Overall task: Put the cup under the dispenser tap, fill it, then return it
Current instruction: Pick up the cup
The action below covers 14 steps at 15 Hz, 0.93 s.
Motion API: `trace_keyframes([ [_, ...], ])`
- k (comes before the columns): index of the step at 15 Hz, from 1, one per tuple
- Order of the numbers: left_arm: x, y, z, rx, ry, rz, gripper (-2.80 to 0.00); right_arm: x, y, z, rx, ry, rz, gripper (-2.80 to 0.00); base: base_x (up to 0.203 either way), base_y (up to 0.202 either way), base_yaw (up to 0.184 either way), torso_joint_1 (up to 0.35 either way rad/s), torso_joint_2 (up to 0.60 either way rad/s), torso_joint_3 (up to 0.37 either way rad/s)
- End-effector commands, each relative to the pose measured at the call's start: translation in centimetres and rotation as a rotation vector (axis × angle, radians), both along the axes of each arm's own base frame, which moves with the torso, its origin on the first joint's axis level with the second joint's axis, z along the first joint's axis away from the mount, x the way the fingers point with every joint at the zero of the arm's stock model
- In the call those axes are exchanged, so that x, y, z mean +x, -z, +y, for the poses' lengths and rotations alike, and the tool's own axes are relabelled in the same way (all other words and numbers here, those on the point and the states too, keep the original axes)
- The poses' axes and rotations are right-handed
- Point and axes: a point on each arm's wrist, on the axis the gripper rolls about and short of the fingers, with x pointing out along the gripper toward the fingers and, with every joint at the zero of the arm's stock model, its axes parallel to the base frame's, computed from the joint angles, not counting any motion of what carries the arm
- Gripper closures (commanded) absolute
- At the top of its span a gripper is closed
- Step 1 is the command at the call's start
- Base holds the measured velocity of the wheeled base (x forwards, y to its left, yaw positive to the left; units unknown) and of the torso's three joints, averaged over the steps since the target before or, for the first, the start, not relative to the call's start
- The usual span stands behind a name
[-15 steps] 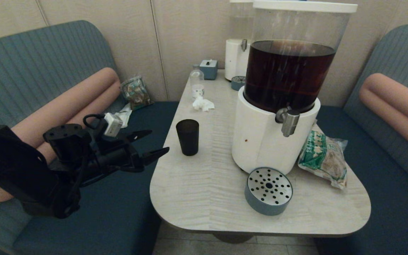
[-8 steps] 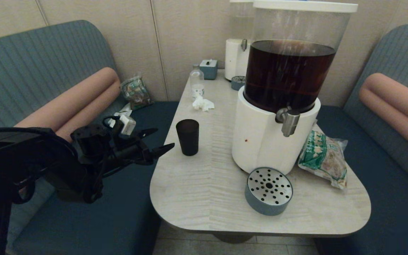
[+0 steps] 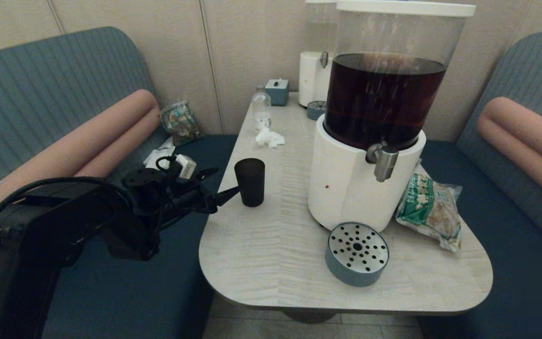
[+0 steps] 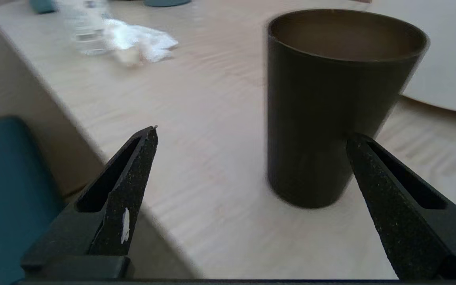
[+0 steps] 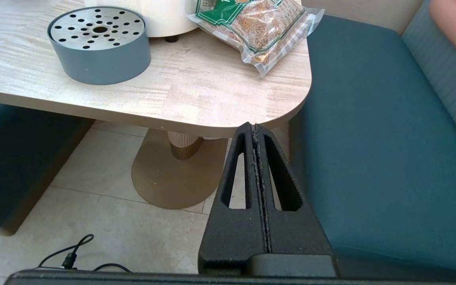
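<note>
While the left gripper (image 3: 224, 181) hangs at the table (image 3: 271, 263) edge w/ fingers spread wide, the cup (image 3: 250, 181) stands upright just ahead of its tips, not yet between them. Dispenser tap (image 3: 383, 160) sits well beyond the cup. Right gripper (image 5: 256, 130) is parked below the table edge, fingers pressed together, holding nothing.

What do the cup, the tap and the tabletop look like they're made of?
The cup looks like dark, smoky plastic with a matte finish: thin rim, opaque wall. The tap seems to be brushed metal, silver with a dull sheen. The tabletop looks like pale wood-grain laminate, though solid wood can't be ruled out. The open left gripper is beside the cup; the right gripper is parked below the table edge.
</note>
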Motion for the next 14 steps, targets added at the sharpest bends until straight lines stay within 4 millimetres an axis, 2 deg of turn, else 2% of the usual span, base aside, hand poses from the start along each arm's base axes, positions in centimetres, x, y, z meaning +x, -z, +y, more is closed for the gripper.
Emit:
trace_keyframes([
  [1,0.2,0.5,-1.2,-0.001,0.032,-0.002,-2.8,0.0,0.0,0.0,-0.001,0.0,0.001,0.0,0.0,0.0,0.0,0.0,0.0,0.0],
  [14,3.3,2.1,-4.8,-0.051,0.052,-0.058,-2.8,0.0,0.0,0.0,-0.001,0.0,0.001,0.0,0.0,0.0,0.0,0.0,0.0,0.0],
])
